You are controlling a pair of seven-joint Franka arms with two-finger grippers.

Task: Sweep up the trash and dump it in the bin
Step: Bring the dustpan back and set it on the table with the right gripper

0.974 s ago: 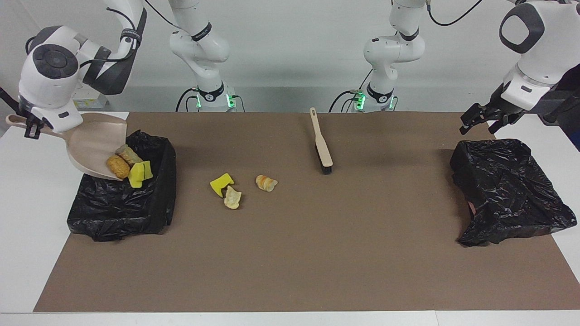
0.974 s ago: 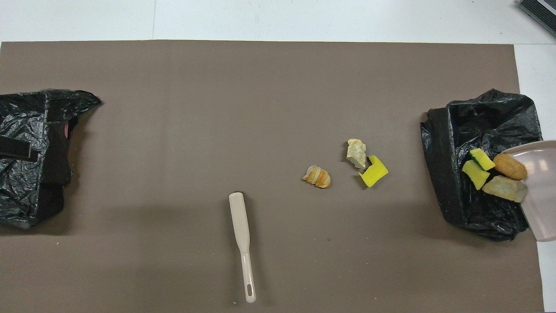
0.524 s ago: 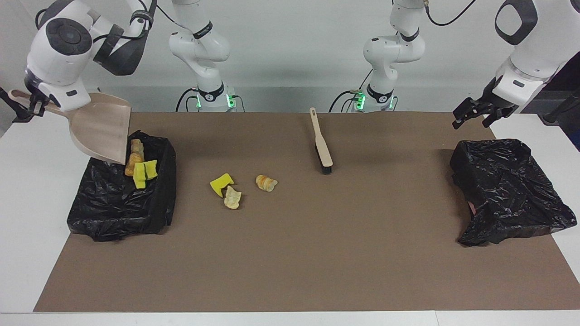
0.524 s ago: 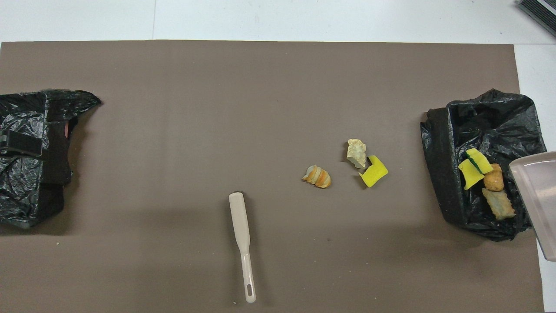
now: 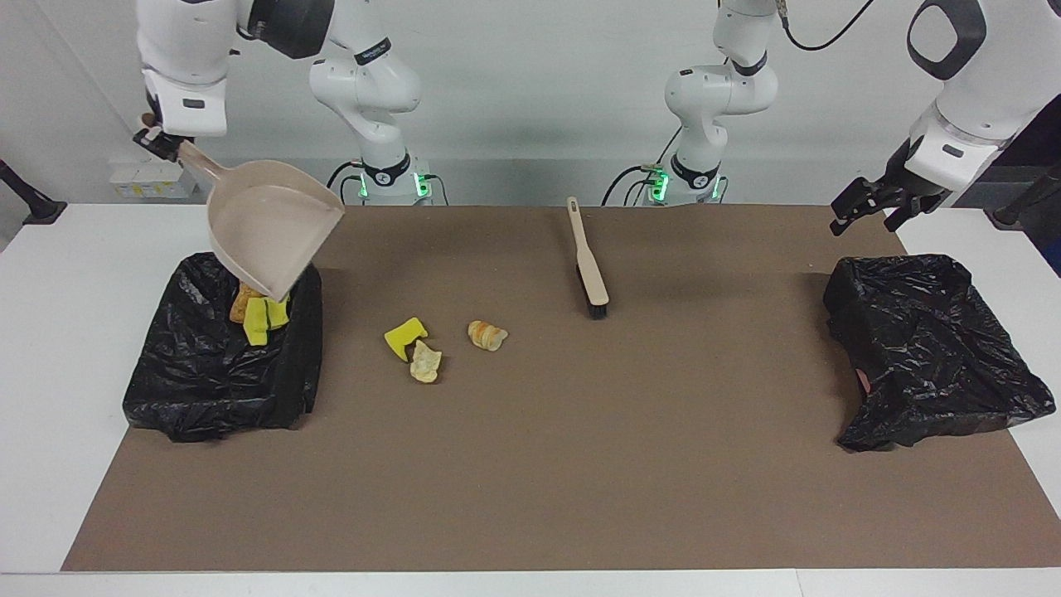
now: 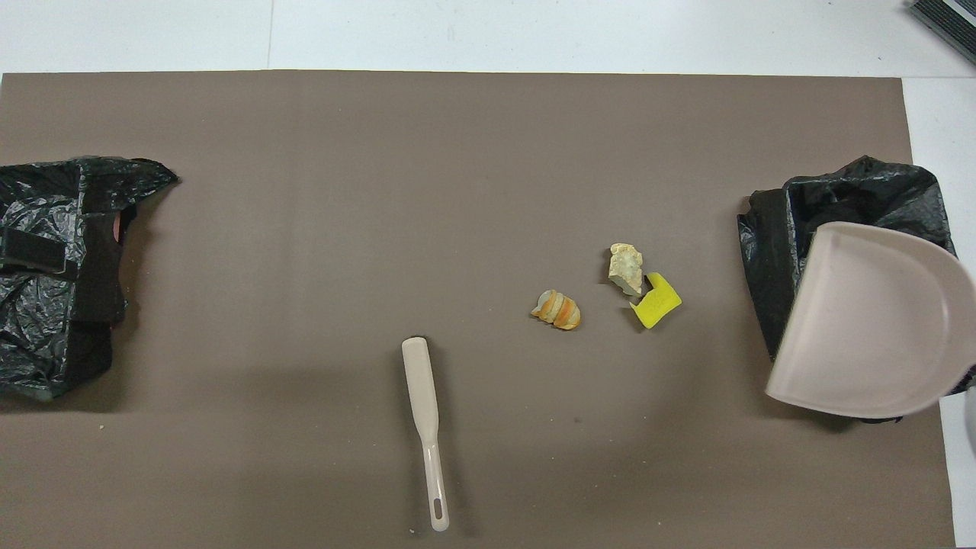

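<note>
Your right gripper (image 5: 159, 141) is clenched on the handle of the beige dustpan (image 5: 269, 228), which hangs tilted, mouth down, over the black-lined bin (image 5: 215, 373) at the right arm's end of the table. Below the pan's lip, inside that bin, you can make out a yellow foam wedge (image 5: 264, 319) and a tan bread lump (image 5: 242, 303); the pan hides anything else in there, and from overhead the pan (image 6: 869, 320) covers the bin's contents entirely. Three trash pieces lie on the brown mat (image 5: 580, 464) beside that bin: a yellow wedge (image 5: 404, 336), a pale lump (image 5: 426, 363) and an orange-banded lump (image 5: 487, 335). The brush (image 5: 588, 265) lies untouched. Your left gripper (image 5: 877, 207) waits released above the second black bin (image 5: 928, 348), whose bag is crumpled so its inside is hidden.
</note>
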